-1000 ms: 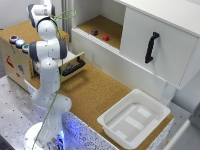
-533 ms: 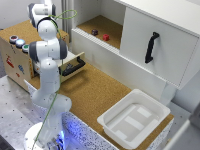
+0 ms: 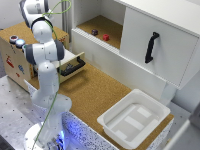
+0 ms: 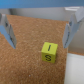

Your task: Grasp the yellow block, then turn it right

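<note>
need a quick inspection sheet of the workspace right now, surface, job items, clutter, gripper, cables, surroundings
surface: cork-topped bench, bare in its middle stretch.
job's things: yellow block marked with black letters, resting on cork, seen only in the wrist view.
clutter: white tray, nothing visible in it, at the exterior view's right; two small objects, one dark and one red, in the open cabinet bay.
grippers: gripper has its jaws spread, block lies between and beyond them, not touched.
cables: green cable looping off the arm's top.
surroundings: white cabinet door with black handle; open drawer in a wooden box with buttons.
</note>
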Controlling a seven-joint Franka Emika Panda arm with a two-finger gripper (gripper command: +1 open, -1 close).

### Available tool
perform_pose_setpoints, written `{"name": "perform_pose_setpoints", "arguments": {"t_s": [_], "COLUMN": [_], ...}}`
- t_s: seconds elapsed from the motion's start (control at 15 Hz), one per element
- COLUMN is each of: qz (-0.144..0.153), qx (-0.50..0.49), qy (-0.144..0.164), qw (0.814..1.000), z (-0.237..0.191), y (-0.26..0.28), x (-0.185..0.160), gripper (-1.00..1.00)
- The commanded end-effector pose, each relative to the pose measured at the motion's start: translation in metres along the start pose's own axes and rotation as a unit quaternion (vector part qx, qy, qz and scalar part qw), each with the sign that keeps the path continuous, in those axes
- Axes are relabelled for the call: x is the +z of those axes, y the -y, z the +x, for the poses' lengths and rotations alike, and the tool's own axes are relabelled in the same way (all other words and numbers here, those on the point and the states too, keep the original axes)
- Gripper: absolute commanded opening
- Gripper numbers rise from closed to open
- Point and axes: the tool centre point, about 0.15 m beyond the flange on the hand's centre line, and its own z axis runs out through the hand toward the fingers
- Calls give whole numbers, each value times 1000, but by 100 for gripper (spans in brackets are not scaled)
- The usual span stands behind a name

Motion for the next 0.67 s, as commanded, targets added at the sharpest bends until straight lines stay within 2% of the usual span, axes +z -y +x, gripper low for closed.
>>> {"name": "perform_pose_setpoints", "arguments": {"t_s": [0.0, 0.07, 0.13, 0.27, 0.47, 0.53, 0.6], "qz": [-44, -28, -15, 10, 35, 25, 31], "qx": [-238, -302, -348, -459, -581, -594, -605], "qy": [52, 65, 59, 67, 46, 53, 40], "qw": [969, 951, 936, 886, 812, 802, 795], "z": [-3, -3, -1, 2, 4, 7, 10], "y": [9, 8, 8, 10, 7, 1, -5], "x": [-29, -29, -30, -26, -16, -11, -6], "gripper": [100, 100, 100, 100, 100, 100, 100]}}
